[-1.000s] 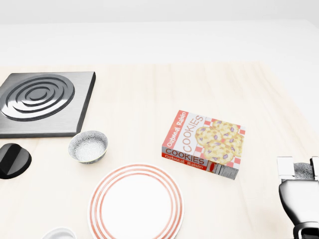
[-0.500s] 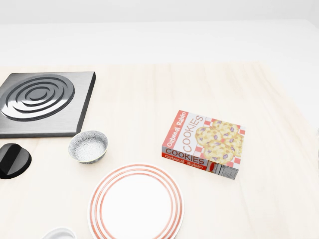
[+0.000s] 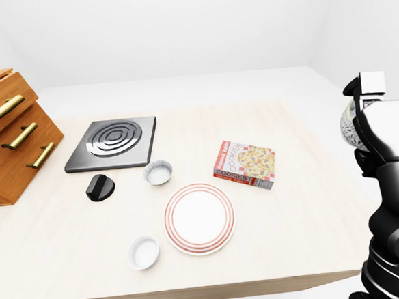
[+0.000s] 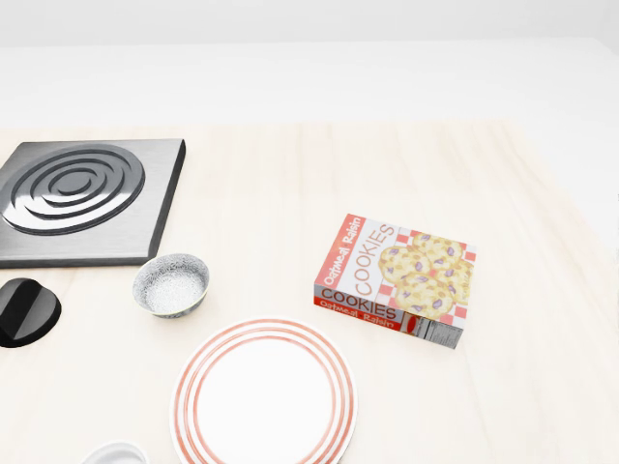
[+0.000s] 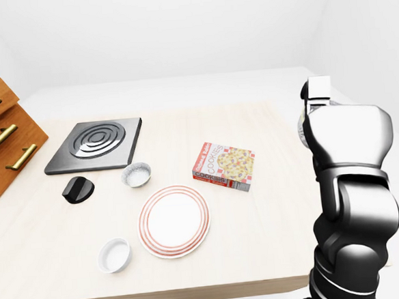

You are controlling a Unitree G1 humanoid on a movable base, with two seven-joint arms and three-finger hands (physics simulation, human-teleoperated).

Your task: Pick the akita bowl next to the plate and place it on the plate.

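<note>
Left-eye view: the plate (image 3: 199, 218) sits on the table (image 3: 313, 203), the akita bowl (image 3: 158, 172) just up-left of it and not touching, the cookie box (image 3: 245, 164) up-right. The right hand (image 3: 362, 104) is raised well right of the plate; its grip can't be read.

Head view: bowl up-left of the plate, stove burner (image 4: 82, 196) above it.

Right-eye view: same layout; left hand unseen.

Worktop (image 4: 290, 184): pale matt wood. Bowl (image 4: 171, 284): speckled grey, glazed look. Plate (image 4: 264, 391): smooth white, red rings. Hob (image 4: 82, 198): brushed grey metal. Cookie box (image 4: 395, 279): printed card. Drawers (image 3: 10, 132): wood, brass handles. Arm (image 5: 350, 200): glossy black.
</note>
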